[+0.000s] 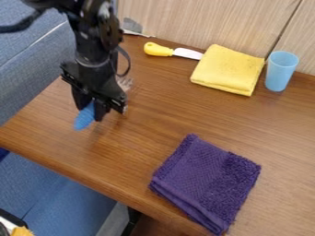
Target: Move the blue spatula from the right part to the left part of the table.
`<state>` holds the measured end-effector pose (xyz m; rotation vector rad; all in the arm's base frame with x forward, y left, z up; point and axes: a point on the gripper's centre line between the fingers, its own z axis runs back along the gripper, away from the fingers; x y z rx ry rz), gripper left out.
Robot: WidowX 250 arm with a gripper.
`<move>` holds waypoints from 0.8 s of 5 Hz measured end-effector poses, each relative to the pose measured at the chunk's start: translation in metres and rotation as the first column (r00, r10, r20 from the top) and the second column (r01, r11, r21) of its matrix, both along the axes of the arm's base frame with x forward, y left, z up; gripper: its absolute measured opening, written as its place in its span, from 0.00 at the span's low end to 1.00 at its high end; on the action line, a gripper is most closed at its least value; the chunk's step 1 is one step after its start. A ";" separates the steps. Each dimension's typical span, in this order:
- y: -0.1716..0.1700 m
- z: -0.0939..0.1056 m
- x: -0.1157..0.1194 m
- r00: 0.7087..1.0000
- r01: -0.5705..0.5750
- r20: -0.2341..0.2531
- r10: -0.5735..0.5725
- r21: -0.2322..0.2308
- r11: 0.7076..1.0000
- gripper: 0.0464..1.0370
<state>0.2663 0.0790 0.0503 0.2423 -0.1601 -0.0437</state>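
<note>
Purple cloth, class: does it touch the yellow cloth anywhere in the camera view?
No, a bare stretch of wooden table separates the purple cloth from the folded yellow cloth.

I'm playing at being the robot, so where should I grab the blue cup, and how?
I'd pinch the blue cup by its rim, coming from above. It stands upright with its open top up, and the wooden panel behind and the yellow cloth beside it probably leave little room on those sides.
</note>
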 end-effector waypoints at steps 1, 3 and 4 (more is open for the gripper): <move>-0.005 -0.014 0.002 1.000 0.002 -0.015 -0.002 -0.035 0.999 0.37; -0.003 -0.022 0.005 0.999 -0.036 -0.020 0.033 -0.120 0.992 0.42; -0.003 -0.023 0.002 0.998 -0.048 -0.041 0.042 -0.137 0.989 0.73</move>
